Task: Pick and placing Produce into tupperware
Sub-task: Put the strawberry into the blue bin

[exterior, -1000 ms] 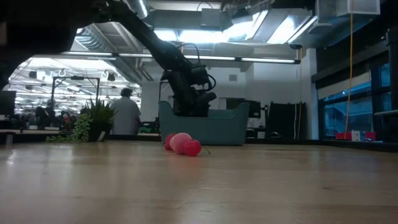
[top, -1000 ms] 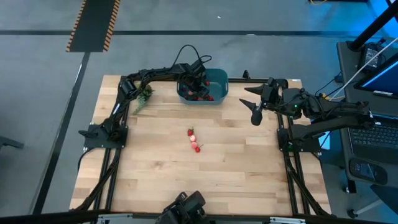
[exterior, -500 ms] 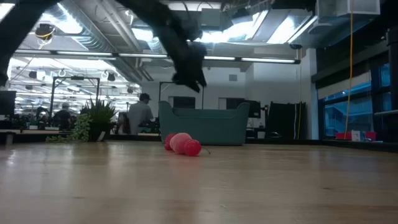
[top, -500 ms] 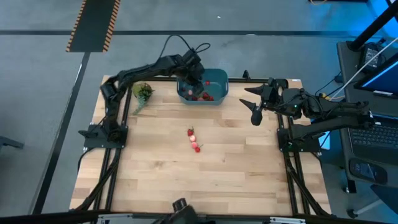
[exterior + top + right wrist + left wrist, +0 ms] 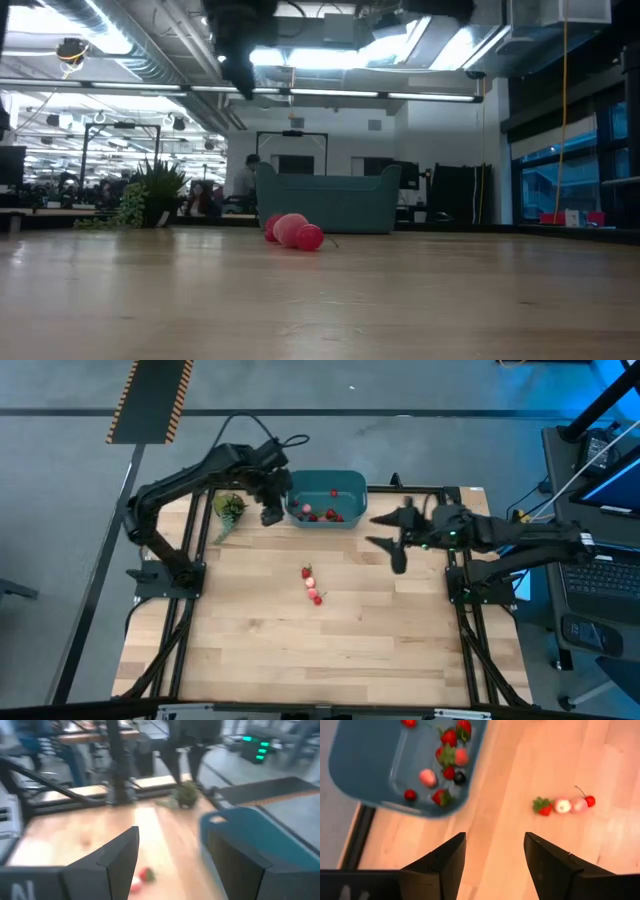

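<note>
**Berries in the tub, four left on the bench**

One teal tub (image 5: 326, 497) is seen at the far edge of the bench (image 5: 300, 650). About ten small red and pink pieces of produce (image 5: 447, 762) are counted inside it from the left wrist view, one of them dark. A row of four more pieces (image 5: 312, 587) lies on the bare wood near the bench's middle, well apart from the tub; in the left wrist view one has a green top and one a thin stem. One green leafy bunch (image 5: 229, 508) lies just left of the tub.

The bench is of pale wooden planks, framed by dark rails. Beyond it, an open hall with ceiling lights, pipes and desks is shown in the low view, and a person (image 5: 243, 180) is seen far off behind the tub.

The left claw (image 5: 272, 512) is held above the bench just beside the tub's left end, between tub and bunch; its fingers stand apart and nothing is held. The right claw (image 5: 385, 540) is extended inward from the right side, to the right of the tub, with its fingers wide apart and empty.
</note>
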Controlling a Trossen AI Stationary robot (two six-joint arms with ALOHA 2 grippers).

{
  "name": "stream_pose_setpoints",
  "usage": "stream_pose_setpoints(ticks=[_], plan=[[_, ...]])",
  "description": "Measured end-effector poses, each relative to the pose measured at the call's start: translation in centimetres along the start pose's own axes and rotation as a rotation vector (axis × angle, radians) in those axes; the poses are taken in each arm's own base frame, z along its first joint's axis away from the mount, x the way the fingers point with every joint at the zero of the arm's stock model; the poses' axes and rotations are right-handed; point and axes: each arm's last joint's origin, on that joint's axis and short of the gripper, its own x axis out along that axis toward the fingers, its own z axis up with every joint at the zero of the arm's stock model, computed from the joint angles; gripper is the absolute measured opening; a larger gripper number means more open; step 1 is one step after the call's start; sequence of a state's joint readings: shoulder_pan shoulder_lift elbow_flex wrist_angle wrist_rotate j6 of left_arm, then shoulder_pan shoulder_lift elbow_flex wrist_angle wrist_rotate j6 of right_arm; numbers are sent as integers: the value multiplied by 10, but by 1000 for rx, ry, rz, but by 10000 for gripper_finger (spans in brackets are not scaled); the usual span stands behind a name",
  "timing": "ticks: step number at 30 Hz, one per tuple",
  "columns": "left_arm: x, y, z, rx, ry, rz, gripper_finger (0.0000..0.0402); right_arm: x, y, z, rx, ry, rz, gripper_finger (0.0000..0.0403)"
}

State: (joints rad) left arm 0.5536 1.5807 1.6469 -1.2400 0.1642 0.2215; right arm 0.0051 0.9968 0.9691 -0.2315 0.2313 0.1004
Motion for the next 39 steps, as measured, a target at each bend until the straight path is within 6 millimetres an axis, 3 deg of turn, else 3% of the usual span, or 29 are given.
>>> stream_pose_setpoints(ticks=[3, 8, 12, 23, 32, 39], plan=[[-1, -7, -23, -22, -22, -5, 188, 22, 5, -4, 1, 5, 24, 241], [15, -24, -67, -64, -91, -14, 182, 56, 11, -25, -25, 119, 12, 241], [19, -40, -87, -64, -216, -33, 177, 81, 17, -41, -11, 181, 9, 241], [-3, -78, -119, 96, -577, -124, 174, 155, 33, -94, 149, 330, 70, 241], [0, -88, -145, 81, -632, -159, 174, 215, 46, -107, 192, 498, 12, 241], [6, -90, -150, 85, -641, -173, 174, 246, 49, -115, 264, 626, -164, 241]])
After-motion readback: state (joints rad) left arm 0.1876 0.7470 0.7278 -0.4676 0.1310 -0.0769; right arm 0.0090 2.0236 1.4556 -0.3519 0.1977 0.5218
